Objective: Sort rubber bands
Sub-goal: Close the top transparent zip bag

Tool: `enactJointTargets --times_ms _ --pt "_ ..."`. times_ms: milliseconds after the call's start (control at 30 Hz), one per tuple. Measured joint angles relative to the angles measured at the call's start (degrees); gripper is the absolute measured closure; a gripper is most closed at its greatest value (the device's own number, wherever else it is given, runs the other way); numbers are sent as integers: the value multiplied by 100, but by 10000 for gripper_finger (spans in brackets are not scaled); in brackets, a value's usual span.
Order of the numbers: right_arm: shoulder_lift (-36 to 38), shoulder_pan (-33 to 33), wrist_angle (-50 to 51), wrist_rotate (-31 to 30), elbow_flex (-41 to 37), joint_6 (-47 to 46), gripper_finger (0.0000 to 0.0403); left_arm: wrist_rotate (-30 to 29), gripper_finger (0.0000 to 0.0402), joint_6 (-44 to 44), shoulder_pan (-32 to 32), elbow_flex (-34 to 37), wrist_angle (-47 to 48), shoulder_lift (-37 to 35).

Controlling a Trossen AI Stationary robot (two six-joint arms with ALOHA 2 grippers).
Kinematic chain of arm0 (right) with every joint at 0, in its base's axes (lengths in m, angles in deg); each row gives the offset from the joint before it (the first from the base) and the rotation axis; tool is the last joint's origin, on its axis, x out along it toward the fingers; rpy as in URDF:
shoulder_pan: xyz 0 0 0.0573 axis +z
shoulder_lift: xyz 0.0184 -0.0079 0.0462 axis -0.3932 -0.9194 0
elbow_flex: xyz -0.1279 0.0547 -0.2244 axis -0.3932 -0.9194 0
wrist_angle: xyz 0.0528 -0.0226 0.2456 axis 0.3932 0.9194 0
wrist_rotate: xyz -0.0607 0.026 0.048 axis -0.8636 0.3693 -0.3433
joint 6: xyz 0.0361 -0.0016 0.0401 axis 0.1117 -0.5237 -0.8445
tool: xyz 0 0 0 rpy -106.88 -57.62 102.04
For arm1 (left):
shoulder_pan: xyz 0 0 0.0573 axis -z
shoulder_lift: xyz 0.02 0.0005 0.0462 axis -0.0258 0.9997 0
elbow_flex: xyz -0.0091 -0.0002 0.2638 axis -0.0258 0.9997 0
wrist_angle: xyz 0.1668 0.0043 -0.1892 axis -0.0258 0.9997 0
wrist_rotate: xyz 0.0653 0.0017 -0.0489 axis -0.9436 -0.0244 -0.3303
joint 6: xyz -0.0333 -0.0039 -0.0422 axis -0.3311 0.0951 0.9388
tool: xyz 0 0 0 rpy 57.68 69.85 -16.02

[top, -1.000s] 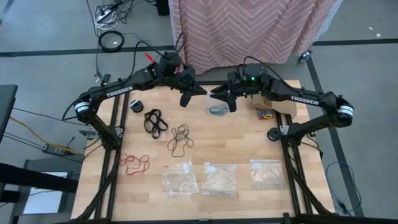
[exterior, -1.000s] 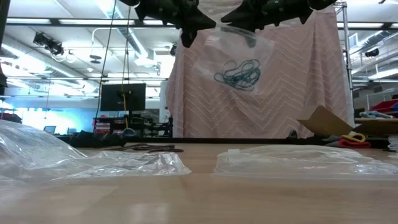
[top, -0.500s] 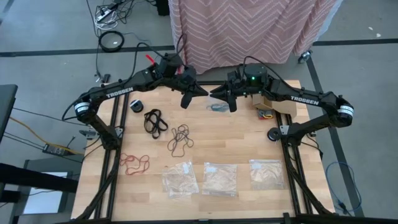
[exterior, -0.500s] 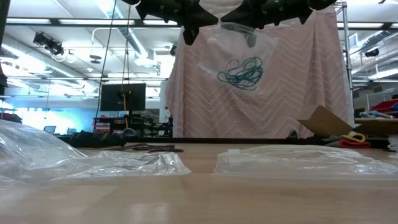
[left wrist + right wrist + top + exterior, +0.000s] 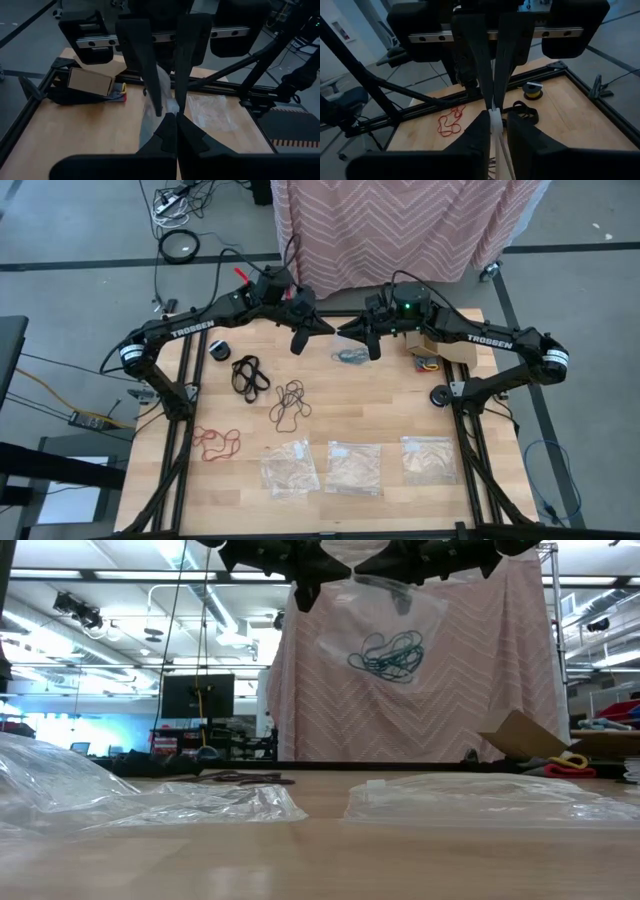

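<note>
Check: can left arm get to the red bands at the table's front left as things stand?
Probably not yet. The left gripper is shut on the raised bag of teal bands, shared with the right gripper. The path to the red bands looks clear once it lets go.

Seen from table height, both arms are cut off by the upper edge, so the left gripper (image 5: 305, 585) and the right gripper (image 5: 400, 592) show only as dark tips above the hanging clear bag (image 5: 385, 635). From overhead that bag is nearly invisible between the grippers; only the teal rubber bands (image 5: 348, 357) below them read. A cardboard box (image 5: 432, 345) just beside the right gripper is partly hidden by the arm, its coloured contents too small to tell. The foreground bags (image 5: 150, 802) are blurred.
</note>
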State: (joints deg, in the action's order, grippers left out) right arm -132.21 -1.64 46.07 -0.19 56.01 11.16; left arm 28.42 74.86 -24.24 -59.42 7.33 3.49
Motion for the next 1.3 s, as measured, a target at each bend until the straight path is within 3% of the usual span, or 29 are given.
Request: enactJointTargets --times_ms 300,1300 --pt "0 0 9 81 0 -4 397 4 401 42 -2 2 -59 0" --pt "2 -60 688 -17 -3 35 403 91 401 -2 -291 2 179 -39"
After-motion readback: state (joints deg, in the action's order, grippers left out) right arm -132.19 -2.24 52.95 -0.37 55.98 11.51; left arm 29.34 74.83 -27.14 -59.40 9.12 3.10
